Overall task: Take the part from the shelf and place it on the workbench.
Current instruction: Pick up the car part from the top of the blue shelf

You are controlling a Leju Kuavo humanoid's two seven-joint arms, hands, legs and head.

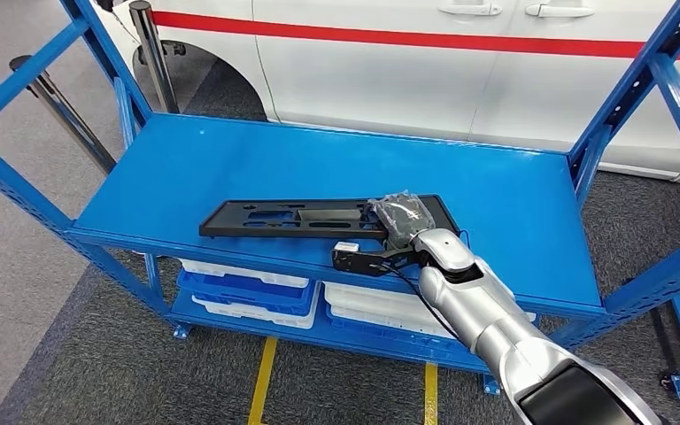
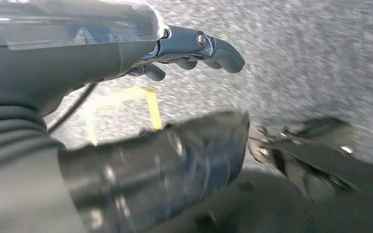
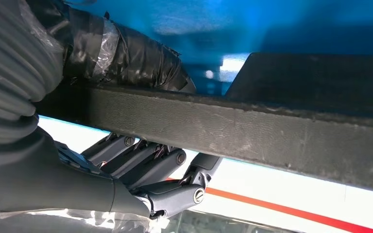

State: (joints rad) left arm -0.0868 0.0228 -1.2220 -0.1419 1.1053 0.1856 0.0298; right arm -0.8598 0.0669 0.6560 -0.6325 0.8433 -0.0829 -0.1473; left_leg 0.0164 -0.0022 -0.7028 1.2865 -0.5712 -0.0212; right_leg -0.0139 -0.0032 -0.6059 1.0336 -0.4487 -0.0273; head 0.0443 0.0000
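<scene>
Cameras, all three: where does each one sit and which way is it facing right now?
Head view: high on the body, looking down at the blue shelf; right arm reaches the black part.
Left wrist view: behind the left hand, facing grey floor; fingers curled, empty.
Right wrist view: behind the right hand, gripping the part's edge.
Shared: head and right wrist views show the part and shelf.

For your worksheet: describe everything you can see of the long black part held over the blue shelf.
The black part is a long, flat, matte panel, apparently plastic, with several cut-out slots along its length. It is held tilted over the upper level of the blue shelf, near the front edge and roughly parallel to it. The right hand grips its right end: in the right wrist view the thumb lies on one face, the fingers on the other.
</scene>
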